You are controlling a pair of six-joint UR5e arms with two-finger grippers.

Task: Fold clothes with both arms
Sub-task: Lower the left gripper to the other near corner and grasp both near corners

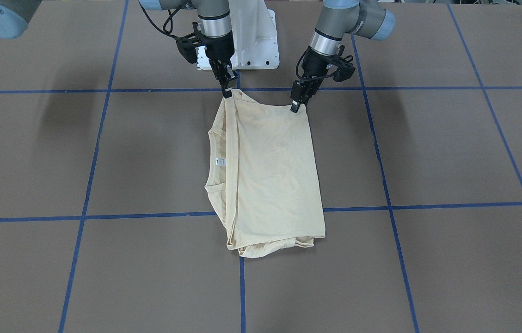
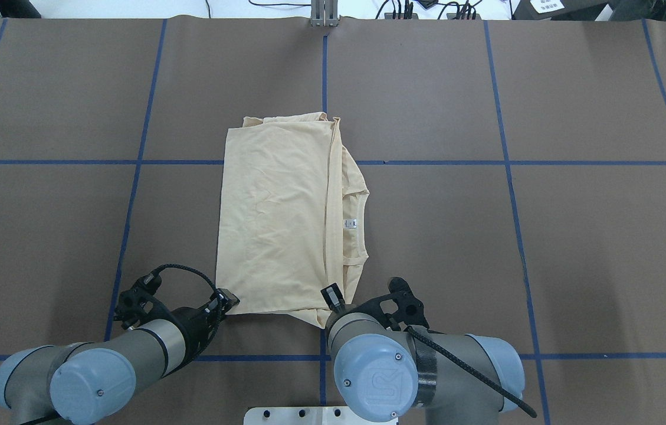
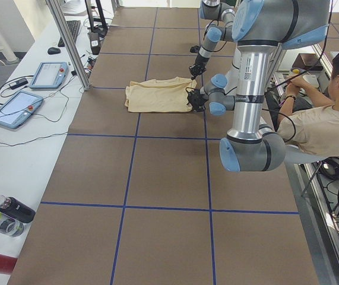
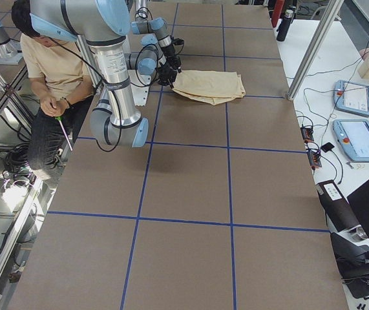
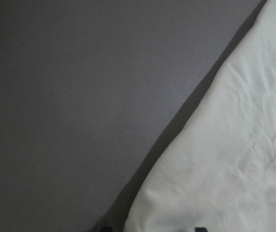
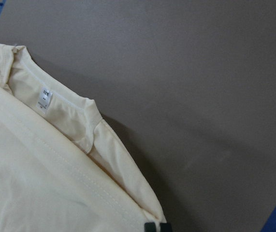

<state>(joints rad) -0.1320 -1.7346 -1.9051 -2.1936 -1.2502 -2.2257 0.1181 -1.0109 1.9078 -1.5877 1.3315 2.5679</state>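
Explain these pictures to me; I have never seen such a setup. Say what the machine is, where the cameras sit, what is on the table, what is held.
Two jointed robot arms work at a brown table with blue tape lines. One camera faces the robot, one looks over its shoulders, two stand at the table's ends, one rides on each wrist. A pale cream shirt lies folded into a rectangle, neck label showing. The right gripper looks shut on one corner near the robot, slightly raised. The left gripper is at the other near corner; its wrist view shows fingertips apart, so it looks open. A person sits beside the robot.
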